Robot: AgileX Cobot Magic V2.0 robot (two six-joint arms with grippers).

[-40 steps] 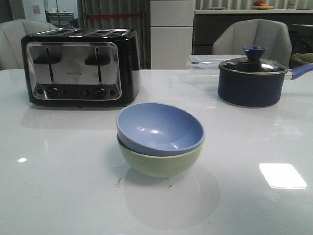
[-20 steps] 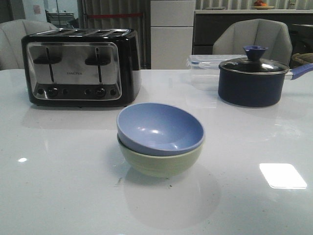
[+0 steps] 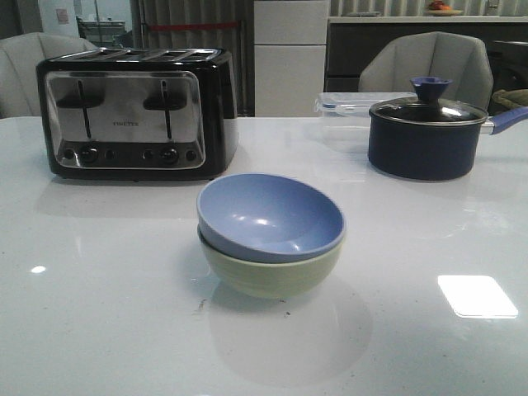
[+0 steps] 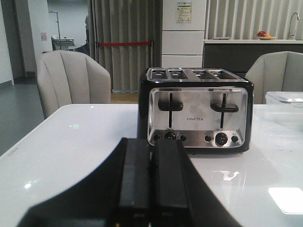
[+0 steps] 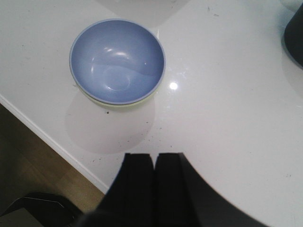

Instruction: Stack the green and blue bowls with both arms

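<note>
The pale blue bowl [image 3: 271, 216] sits nested inside the sage green bowl [image 3: 272, 276] at the middle of the white table, tilted slightly toward the right. From the right wrist view the blue bowl [image 5: 117, 60] shows from above, with a sliver of the green bowl's rim [image 5: 124, 103] under it. My right gripper [image 5: 154, 156] is shut and empty, well back from the bowls near the table's edge. Facing the toaster, my left gripper [image 4: 151, 142] is shut on nothing. Neither arm appears in the front view.
A black and steel toaster [image 3: 132, 111] stands at the back left. A dark navy pot with a glass lid [image 3: 427, 132] is at the back right, with a clear lidded container [image 3: 346, 107] beside it. The table's edge [image 5: 52, 142] and floor lie near the right gripper.
</note>
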